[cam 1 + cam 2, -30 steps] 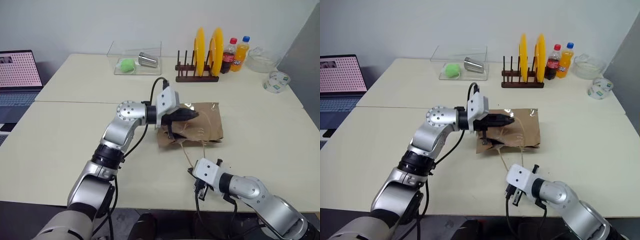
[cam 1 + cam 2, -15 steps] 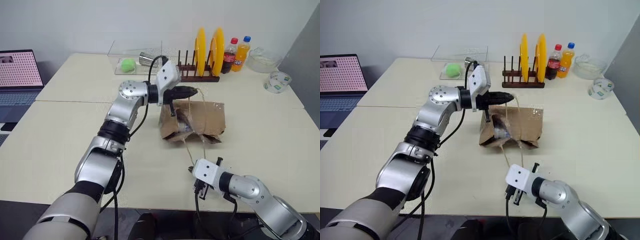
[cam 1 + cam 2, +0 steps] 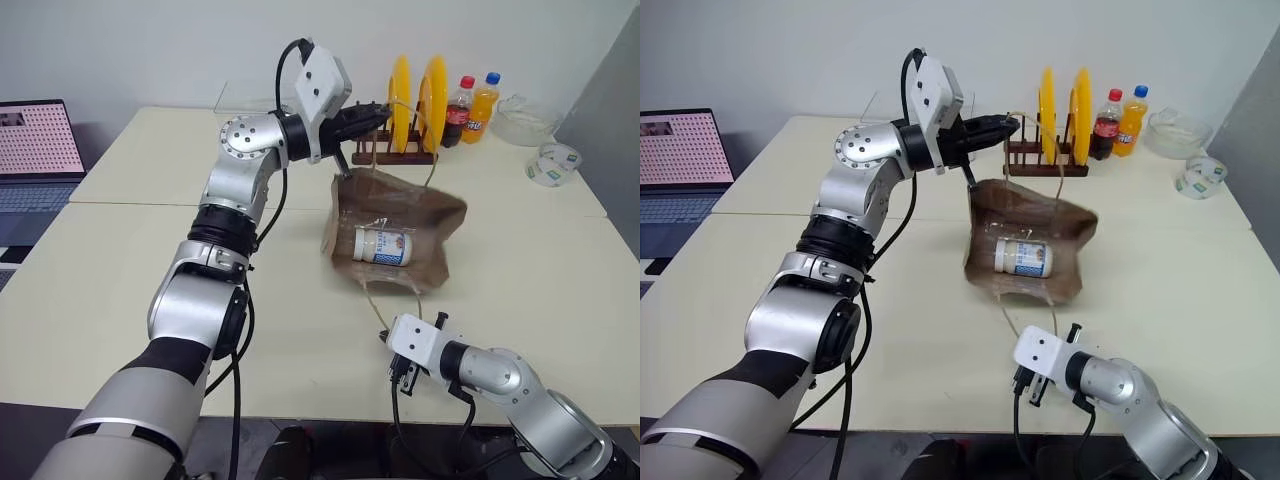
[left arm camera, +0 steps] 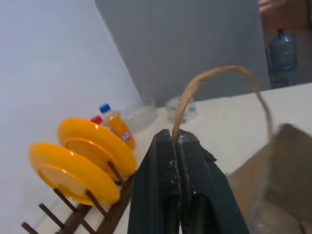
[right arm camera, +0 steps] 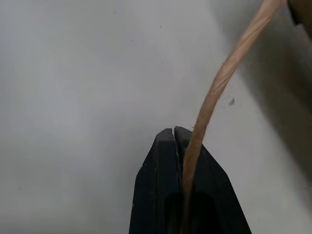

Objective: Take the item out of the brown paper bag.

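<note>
Brown paper bag [image 3: 400,215]: mid-tabletop, mouth lifted open.
Bottle [image 3: 384,245]: lying inside bag.
Left hand [image 3: 378,111]: clamped on far handle, raised.
Right hand [image 3: 397,378]: pinching near handle, low.

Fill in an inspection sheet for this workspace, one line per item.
Surface: cream table, two tops butted together.
Job's things: brown paper bag lifted open by its handles; white bottle lying inside.
Clutter: plate rack with yellow plates, two soda bottles, clear tray, tape roll.
Grippers: left gripper shut on upper handle; right gripper shut on lower handle.
Cables: black wrist cable.
Surroundings: laptop, white wall.
</note>
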You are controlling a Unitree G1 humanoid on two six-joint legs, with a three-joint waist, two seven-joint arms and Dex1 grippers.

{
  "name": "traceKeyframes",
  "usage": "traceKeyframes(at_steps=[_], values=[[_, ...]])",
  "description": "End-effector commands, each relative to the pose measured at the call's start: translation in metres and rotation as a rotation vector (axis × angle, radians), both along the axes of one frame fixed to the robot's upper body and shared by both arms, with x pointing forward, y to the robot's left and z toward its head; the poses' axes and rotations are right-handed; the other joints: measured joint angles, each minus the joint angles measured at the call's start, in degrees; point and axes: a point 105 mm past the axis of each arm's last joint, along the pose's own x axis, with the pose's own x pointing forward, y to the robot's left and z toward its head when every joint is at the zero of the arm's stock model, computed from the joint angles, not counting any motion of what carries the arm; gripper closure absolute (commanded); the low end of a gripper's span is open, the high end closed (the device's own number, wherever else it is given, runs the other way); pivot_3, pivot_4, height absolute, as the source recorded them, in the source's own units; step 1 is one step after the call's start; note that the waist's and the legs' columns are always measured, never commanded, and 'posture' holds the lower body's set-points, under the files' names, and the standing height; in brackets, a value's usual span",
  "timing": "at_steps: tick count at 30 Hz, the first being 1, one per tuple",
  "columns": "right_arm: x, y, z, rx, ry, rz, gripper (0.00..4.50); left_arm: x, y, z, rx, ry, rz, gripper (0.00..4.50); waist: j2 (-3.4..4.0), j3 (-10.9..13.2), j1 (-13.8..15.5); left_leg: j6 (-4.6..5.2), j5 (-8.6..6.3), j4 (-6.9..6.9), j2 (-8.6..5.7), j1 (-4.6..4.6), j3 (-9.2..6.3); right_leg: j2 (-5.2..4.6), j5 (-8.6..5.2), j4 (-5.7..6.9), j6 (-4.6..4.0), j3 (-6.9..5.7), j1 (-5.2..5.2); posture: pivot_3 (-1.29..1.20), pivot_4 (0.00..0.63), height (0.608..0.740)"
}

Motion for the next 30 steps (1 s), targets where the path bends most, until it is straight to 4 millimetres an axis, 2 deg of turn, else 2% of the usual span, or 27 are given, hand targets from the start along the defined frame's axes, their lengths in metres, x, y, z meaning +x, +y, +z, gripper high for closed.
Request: traceKeyframes(at_steps=[1,5,8,14,17,20,22,26,30], values=[[-0.01,-0.005,-0.024,-0.053,0.098,-0.004,4.46,-0.009,-0.002,0.022,-0.047,-0.061,-0.036,4.5,0.0,0.0,0.0,0.0,0.0,0.0,0.0,0.0,0.01,0.0,0.0,0.0,0.0,0.0,0.0,0.0,0.15,0.74],[0.001,-0.001,-0.007,0.015,0.033,-0.029,4.46,-0.025,-0.006,0.012,-0.012,-0.025,-0.152,4.5,0.0,0.0,-0.1,-0.02,0.01,-0.01,0.01,0.0,0.0,0.0,0.0,0.01,0.0,0.0,-0.01,0.0,0.15,0.74],[0.008,0.0,0.008,0.063,-0.018,-0.056,3.88,-0.035,-0.006,0.002,0.018,0.0,-0.211,4.5,0.0,0.0,-0.5,-0.03,0.02,0.01,0.02,0.0,0.01,0.01,0.01,0.07,-0.01,0.01,-0.03,0.0,0.15,0.74],[-0.001,0.0,0.034,0.092,-0.053,-0.019,1.82,-0.045,-0.004,-0.006,0.035,0.038,-0.254,4.5,0.01,0.0,-0.5,-0.03,0.02,0.02,0.01,-0.02,-0.01,0.01,0.01,0.11,-0.01,0.02,-0.06,0.0,0.15,0.74],[-0.003,-0.001,0.06,0.115,-0.105,-0.007,0.8,-0.048,-0.004,-0.01,0.044,0.045,-0.268,4.5,0.01,0.0,-0.5,-0.03,0.02,0.01,0.01,-0.03,-0.01,0.0,0.01,0.11,-0.01,0.02,-0.07,0.0,0.15,0.74],[-0.008,-0.004,0.075,0.138,-0.112,0.0,0.8,-0.051,-0.004,-0.013,0.043,0.057,-0.281,4.5,0.01,0.0,-0.5,-0.02,0.01,0.03,0.01,-0.04,0.0,0.0,0.01,0.1,-0.01,0.03,-0.06,0.0,0.15,0.74],[-0.017,-0.004,0.083,0.155,-0.092,0.037,0.8,-0.053,-0.004,-0.016,0.049,0.059,-0.288,4.5,0.01,0.0,-0.4,-0.01,0.01,0.03,0.01,-0.03,-0.01,0.0,0.01,0.11,-0.01,0.01,-0.06,0.0,0.15,0.74],[-0.032,0.001,0.086,0.184,-0.028,0.127,0.8,-0.054,-0.004,-0.02,0.053,0.064,-0.294,4.5,0.01,0.0,-0.4,0.04,-0.02,0.02,0.01,-0.04,0.0,0.0,0.01,0.08,-0.01,0.01,-0.04,0.0,0.15,0.74],[-0.036,0.003,0.097,0.28,0.003,0.156,0.8,-0.056,-0.005,-0.024,0.054,0.073,-0.302,4.5,0.0,0.0,-0.4,0.07,-0.04,0.03,0.02,-0.04,0.02,0.0,0.01,0.09,-0.02,0.02,-0.04,0.0,0.15,0.74]])
